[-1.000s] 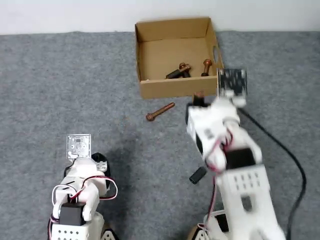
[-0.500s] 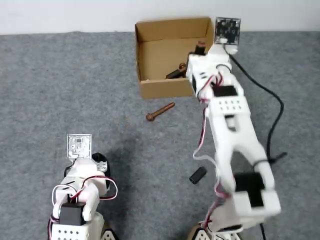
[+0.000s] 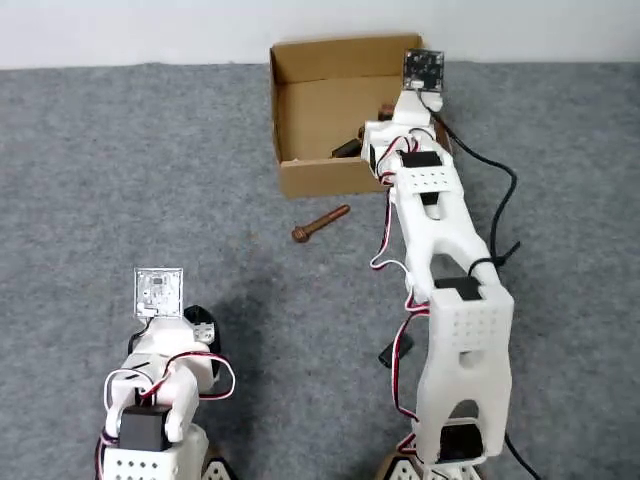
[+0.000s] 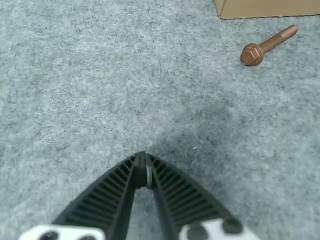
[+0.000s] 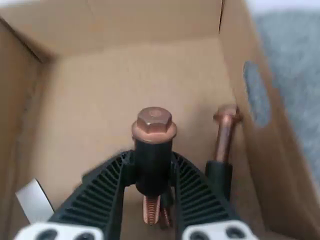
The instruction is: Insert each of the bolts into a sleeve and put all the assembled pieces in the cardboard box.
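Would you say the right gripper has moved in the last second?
Yes, the right gripper crossed the cardboard box's near wall and now hangs inside.

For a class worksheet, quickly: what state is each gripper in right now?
Left gripper: shut, empty.
Right gripper: shut on an assembled bolt and sleeve.

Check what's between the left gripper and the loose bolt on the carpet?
Nothing but bare grey carpet lies between the left gripper and the loose bolt. The left wrist view shows the whole stretch.
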